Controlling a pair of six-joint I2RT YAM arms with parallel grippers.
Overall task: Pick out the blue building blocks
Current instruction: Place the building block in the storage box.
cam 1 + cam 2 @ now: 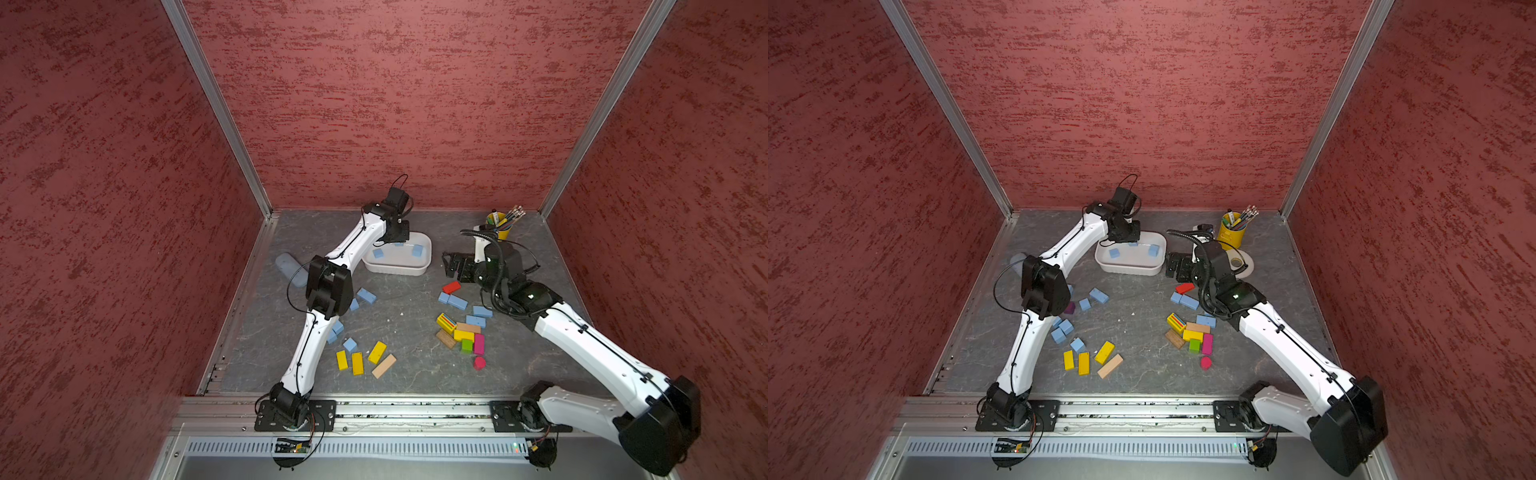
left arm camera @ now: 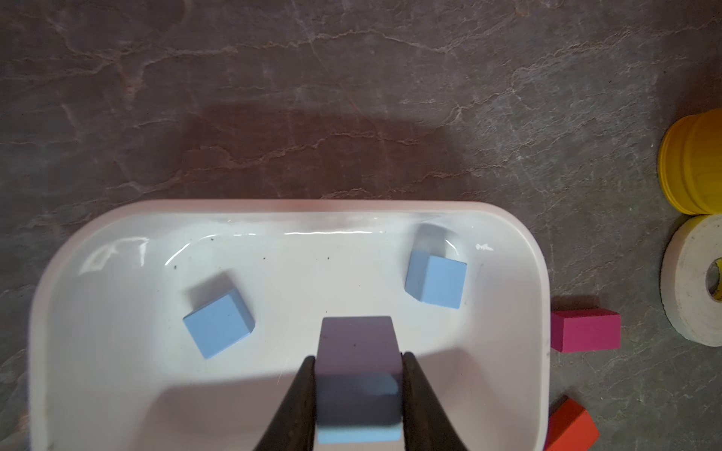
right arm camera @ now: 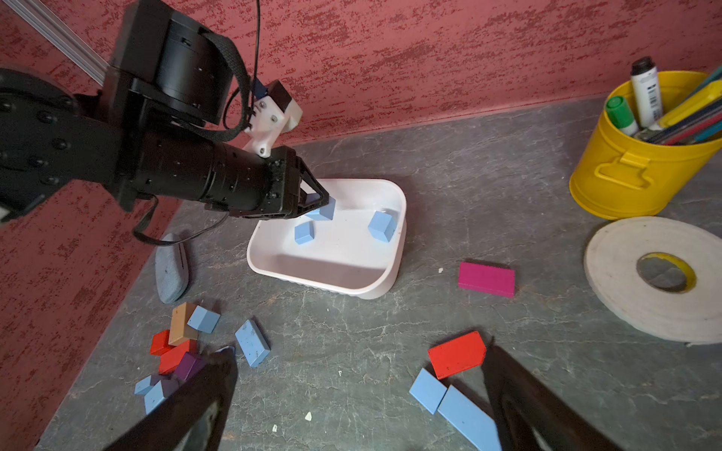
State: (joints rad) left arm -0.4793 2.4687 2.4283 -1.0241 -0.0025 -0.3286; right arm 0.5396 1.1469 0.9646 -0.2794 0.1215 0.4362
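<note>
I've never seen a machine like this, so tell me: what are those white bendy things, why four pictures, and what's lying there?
Those are two robot arms, the left arm and the right arm, each ending in a claw. Two pictures look down from above, side by side, like two eyes. The other two come from small cameras on the arms' wrists. On the grey table lie blue blocks, yellow blocks and a red block, plus a yellow pot of pens and a tape roll. The left claw is shut on a blue block above a white tub, where two blue cubes lie. The right claw is open and holds nothing.
</note>
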